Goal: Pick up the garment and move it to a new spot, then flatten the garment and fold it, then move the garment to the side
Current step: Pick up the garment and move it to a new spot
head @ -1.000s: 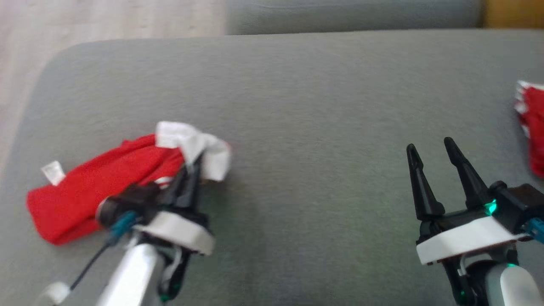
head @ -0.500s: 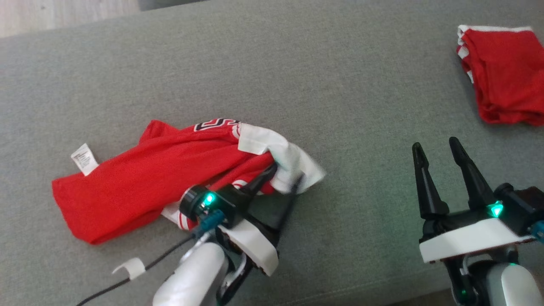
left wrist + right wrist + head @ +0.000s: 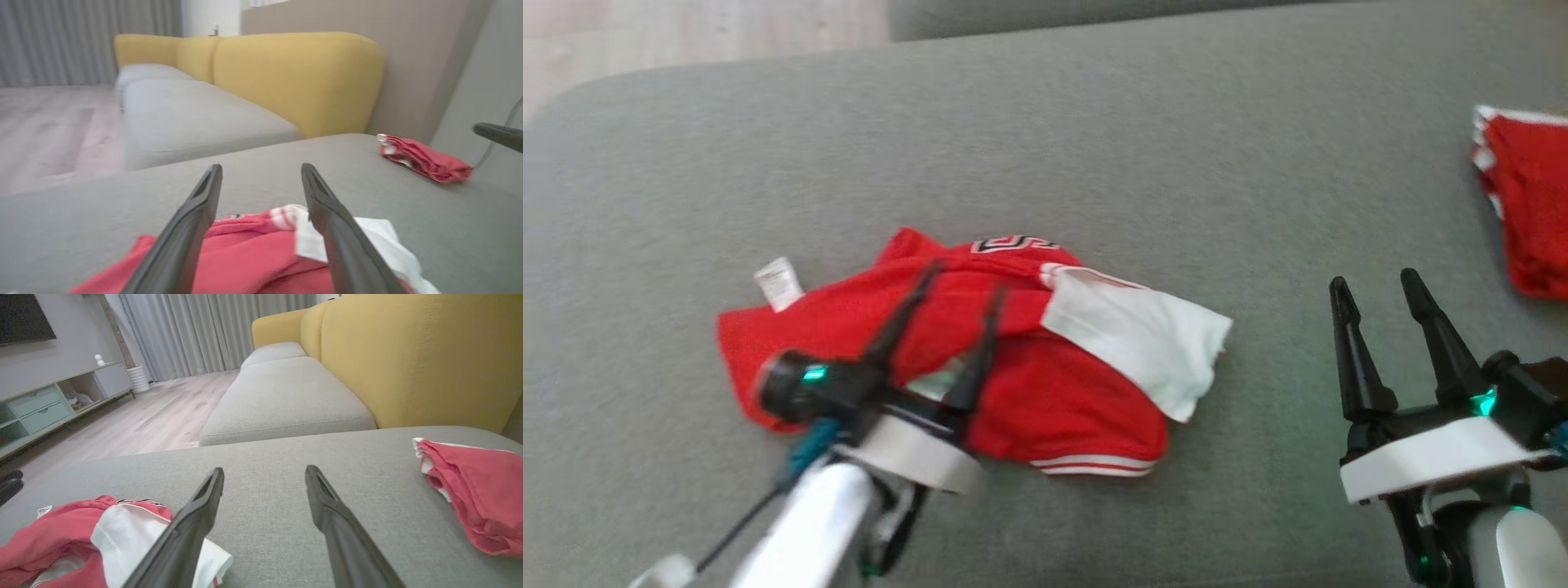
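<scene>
The garment (image 3: 1045, 392) is a red jersey with a white panel and a small white tag, lying crumpled on the grey cushion (image 3: 1094, 163), left of centre. My left gripper (image 3: 964, 278) stands open over its left half, fingers spread with nothing between them. In the left wrist view, the left gripper (image 3: 261, 169) points over the red cloth (image 3: 253, 245). My right gripper (image 3: 1374, 282) is open and empty, off to the garment's right, apart from it. From the right wrist view, the right gripper (image 3: 263, 469) hangs above bare cushion, with the garment (image 3: 61, 535) at lower left.
A second red garment (image 3: 1527, 212) lies folded at the cushion's far right edge. A yellow sofa back (image 3: 408, 355) rises behind, with another grey seat (image 3: 282, 396) beyond. Wooden floor (image 3: 686, 33) lies past the cushion's rounded left corner. A low cabinet (image 3: 49, 404) stands across the room.
My left gripper went from shut on the garment's white panel to open, letting it go, and the garment now lies spread wider. The head camera has shifted. The right gripper stayed open.
</scene>
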Robot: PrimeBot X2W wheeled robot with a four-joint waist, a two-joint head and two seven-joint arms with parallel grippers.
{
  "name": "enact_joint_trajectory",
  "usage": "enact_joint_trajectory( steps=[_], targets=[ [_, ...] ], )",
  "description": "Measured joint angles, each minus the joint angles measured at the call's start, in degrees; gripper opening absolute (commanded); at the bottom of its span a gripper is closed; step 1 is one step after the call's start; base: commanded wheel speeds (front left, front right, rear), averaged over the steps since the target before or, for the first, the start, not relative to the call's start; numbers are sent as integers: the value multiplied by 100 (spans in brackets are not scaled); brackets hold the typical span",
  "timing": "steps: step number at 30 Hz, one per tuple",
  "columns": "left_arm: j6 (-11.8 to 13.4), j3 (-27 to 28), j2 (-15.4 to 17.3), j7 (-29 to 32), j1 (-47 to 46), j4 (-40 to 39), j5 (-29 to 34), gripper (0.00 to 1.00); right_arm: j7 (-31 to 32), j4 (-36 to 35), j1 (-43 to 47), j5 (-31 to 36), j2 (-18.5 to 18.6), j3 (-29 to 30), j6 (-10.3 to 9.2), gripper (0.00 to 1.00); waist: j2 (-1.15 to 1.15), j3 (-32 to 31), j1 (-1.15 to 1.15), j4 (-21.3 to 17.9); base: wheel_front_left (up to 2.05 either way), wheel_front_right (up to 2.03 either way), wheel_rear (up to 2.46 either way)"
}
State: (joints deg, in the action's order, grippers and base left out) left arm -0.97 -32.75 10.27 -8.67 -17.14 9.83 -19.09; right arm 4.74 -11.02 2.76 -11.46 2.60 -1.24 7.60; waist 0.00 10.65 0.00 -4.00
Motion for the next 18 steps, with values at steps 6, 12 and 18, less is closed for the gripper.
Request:
enact_joint_trajectory(
  steps=[6,12,18],
  targets=[
    [441,705,345,-222,266,-153,-175,100,142,-4,6,46,0,23,0,100,0,-198,0,445,0,0,0],
    [700,1326,564,-479,602,-156,-361,100,212,-35,32,47,-1,114,0,100,0,-378,0,838,0,0,0],
    [754,1650,706,-554,1023,-155,-436,100,216,-38,115,89,-1,136,0,100,0,-544,0,1038,0,0,0]
  ],
)
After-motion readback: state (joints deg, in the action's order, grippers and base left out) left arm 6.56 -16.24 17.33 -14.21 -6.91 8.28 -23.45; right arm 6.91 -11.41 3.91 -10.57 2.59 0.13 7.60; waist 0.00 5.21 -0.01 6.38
